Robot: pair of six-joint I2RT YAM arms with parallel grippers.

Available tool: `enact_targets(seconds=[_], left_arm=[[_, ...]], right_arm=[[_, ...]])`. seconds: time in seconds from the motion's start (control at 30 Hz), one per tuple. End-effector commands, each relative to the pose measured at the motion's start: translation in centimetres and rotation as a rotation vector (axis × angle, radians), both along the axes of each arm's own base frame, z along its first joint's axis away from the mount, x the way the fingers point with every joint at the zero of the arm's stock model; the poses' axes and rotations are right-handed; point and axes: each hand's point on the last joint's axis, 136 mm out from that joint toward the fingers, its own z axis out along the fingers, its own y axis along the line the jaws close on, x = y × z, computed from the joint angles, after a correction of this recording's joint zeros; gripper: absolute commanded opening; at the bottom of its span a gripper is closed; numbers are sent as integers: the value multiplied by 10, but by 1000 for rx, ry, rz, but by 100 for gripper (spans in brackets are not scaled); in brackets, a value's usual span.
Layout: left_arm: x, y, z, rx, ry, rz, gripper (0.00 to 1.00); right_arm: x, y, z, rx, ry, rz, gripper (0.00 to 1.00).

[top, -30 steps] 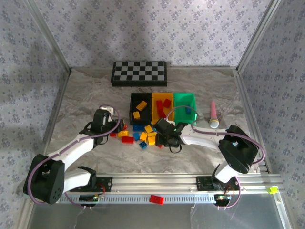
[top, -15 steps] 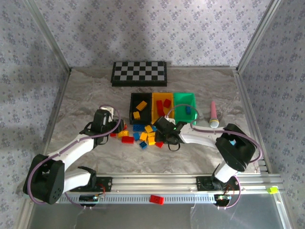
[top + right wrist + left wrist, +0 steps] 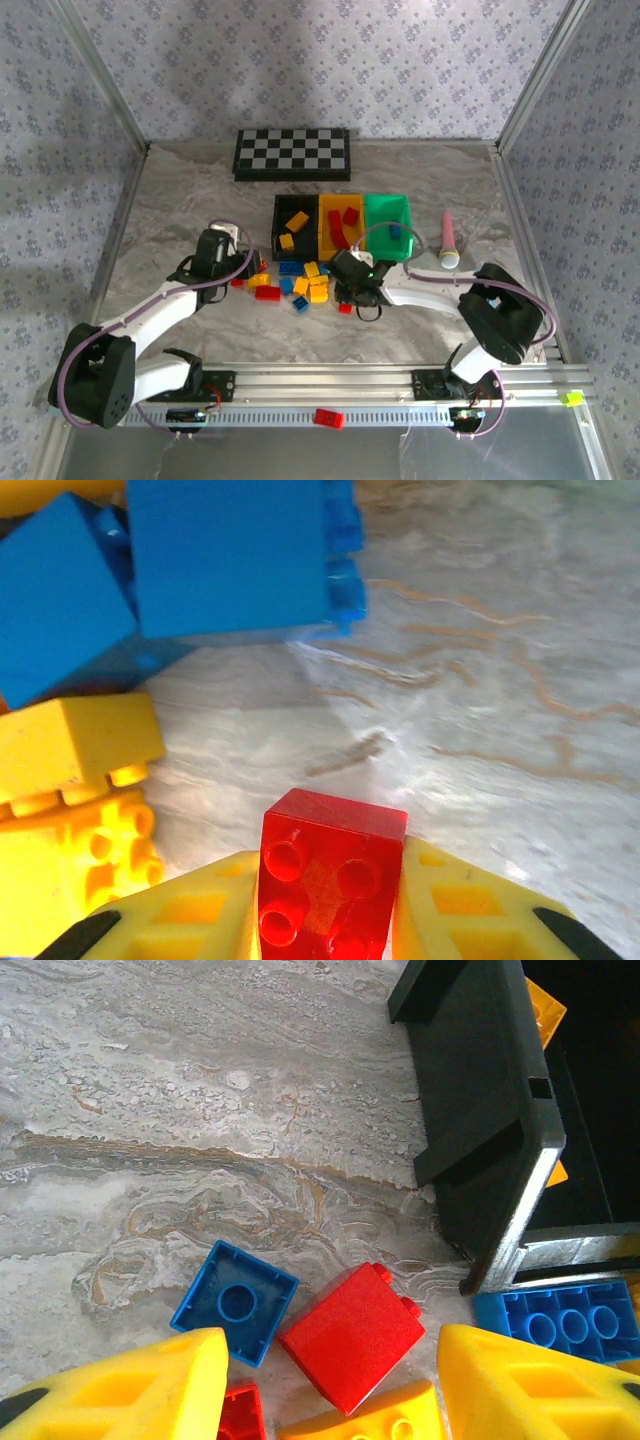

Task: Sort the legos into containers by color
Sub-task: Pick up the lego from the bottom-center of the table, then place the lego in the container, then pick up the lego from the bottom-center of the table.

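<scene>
In the right wrist view my right gripper (image 3: 333, 885) is shut on a small red lego (image 3: 330, 865), studs facing the camera, just above the marble table. From above, that gripper (image 3: 350, 292) sits at the right edge of the loose pile of red, yellow and blue legos (image 3: 298, 282). My left gripper (image 3: 325, 1360) stands open over another red lego (image 3: 350, 1335), with a blue lego (image 3: 235, 1300) beside it and the black container (image 3: 480, 1110) just ahead. The black (image 3: 277, 225), yellow (image 3: 340, 198) and green (image 3: 386, 198) containers stand side by side behind the pile, the first two holding a few legos, the green one only a blue lego.
A black-and-white checkered board (image 3: 292, 152) lies at the back. A pink and white object (image 3: 449, 240) lies right of the green container. One red brick (image 3: 328, 418) rests on the front rail. Bare marble stretches to the left and right of the pile.
My right gripper has closed on the red lego at the pile's right edge. The left arm has not moved.
</scene>
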Motion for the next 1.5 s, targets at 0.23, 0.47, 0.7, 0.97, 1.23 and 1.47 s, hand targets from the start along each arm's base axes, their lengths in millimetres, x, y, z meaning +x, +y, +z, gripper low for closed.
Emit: enact_targets(seconds=[0.23,0.47,0.7,0.97,1.23,1.47], left_arm=[[4,-1,13,8,-25,3,57],[-9,-2,11,-37,4,18,57],[-35,-20,6,-59,78,-60,58],[-49,-30,-5,-75,129,-60,58],[-29,-45,-3,-133,160,-25,58],[-24,-50,-2,-151,164,-18,58]], right_arm=[[77,-6,94,38,-200,23,32],[155,-2,127,0,-291,60,35],[157,15,123,-37,-299,180,61],[70,46,92,-3,-192,371,62],[4,64,39,0,-59,412,62],[-2,94,20,28,-22,423,63]])
